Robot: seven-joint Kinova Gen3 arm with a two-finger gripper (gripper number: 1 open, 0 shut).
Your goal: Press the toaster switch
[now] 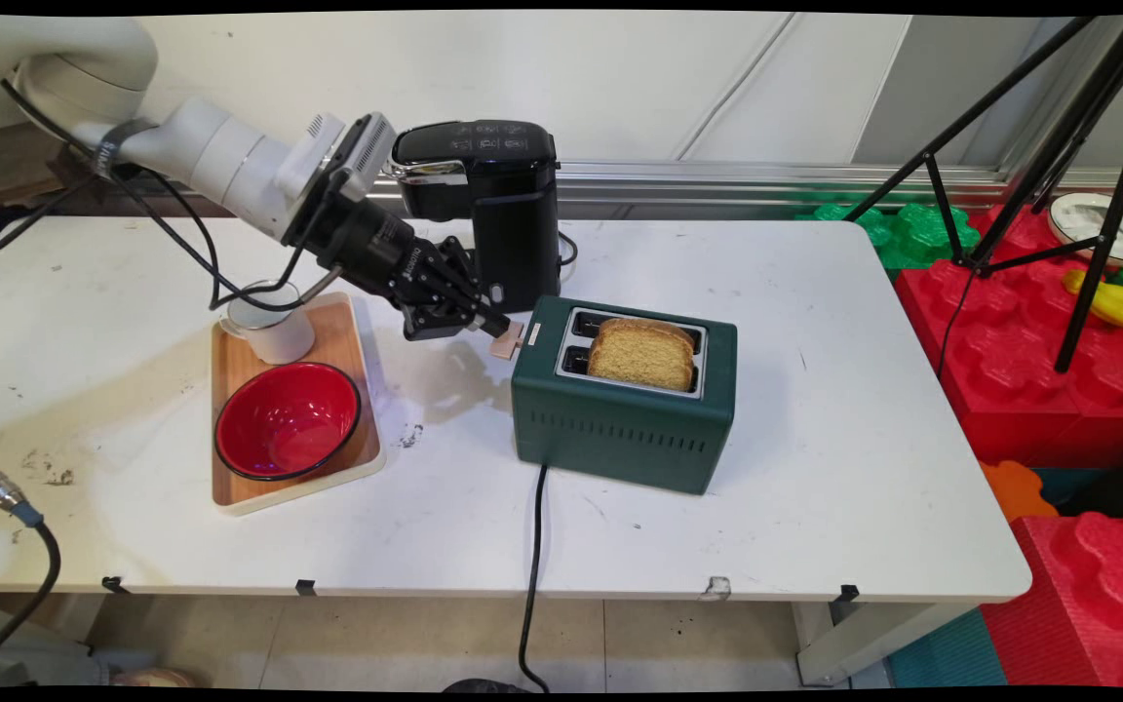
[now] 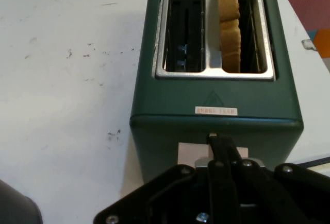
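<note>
End effector (image 1: 495, 328) w/ fingers closed together, tip resting on toaster (image 1: 620, 429) lever (image 1: 506, 341); bread slice (image 1: 641, 353) sits up in near slot.

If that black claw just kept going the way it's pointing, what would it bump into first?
Most likely the toaster's lever, the small beige tab on the end of the green toaster. The gripper points straight at it with fingers together, seemingly at or on it already; actual contact is hard to judge.

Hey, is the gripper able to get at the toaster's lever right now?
Probably yes. The gripper is already at the lever on the toaster end, its closed fingers seemingly resting on it in the hand view, with nothing between them.
</note>
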